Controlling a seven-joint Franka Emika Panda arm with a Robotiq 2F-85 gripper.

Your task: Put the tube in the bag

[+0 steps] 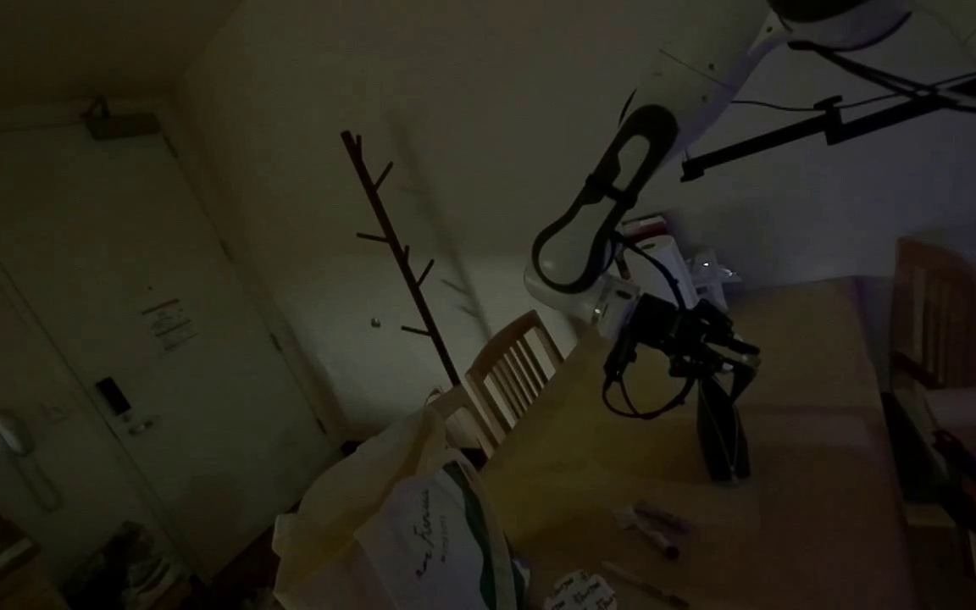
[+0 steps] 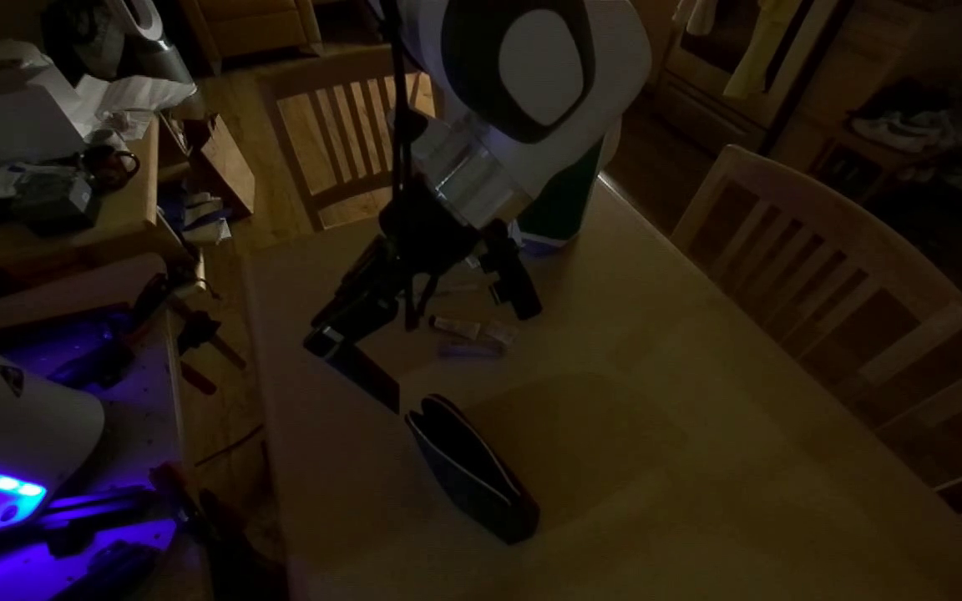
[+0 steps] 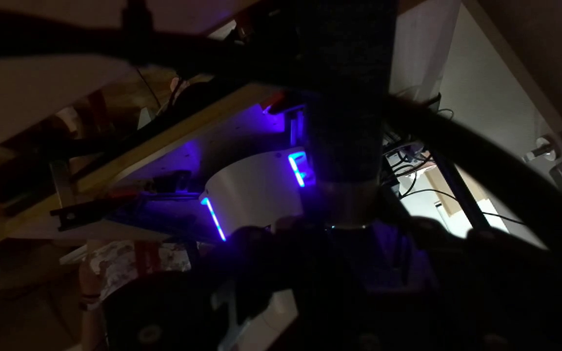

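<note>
Under dim light the bench (image 2: 656, 517) spreads beneath my fingers (image 2: 347, 325) and well out around them. The white arm (image 1: 691, 97) slants down to the fingers from above. A wooden chair (image 2: 861, 242) stands beside the bench, well apart from the fingers. A pale shopping bag (image 1: 446, 546) with lettering and a green panel stands away from the fingers too, near the bench's end. The black pouch (image 2: 481, 501) rests on the bench below the fingers, its pale-edged mouth gaping. I have the fingers clenched on a dark tube (image 2: 366, 377) by its shinier end; the other end hangs down from them, near the pouch's mouth, and from here I cannot tell whether tube and pouch touch. In the wrist view the tube shows as a shadowy column running out from the fingers. A few small tubes (image 2: 458, 327) lie close together on the bench, on the side of the fingers where the shopping bag stands. A thin stick (image 1: 649, 586) lies near those, farther from the fingers.
</note>
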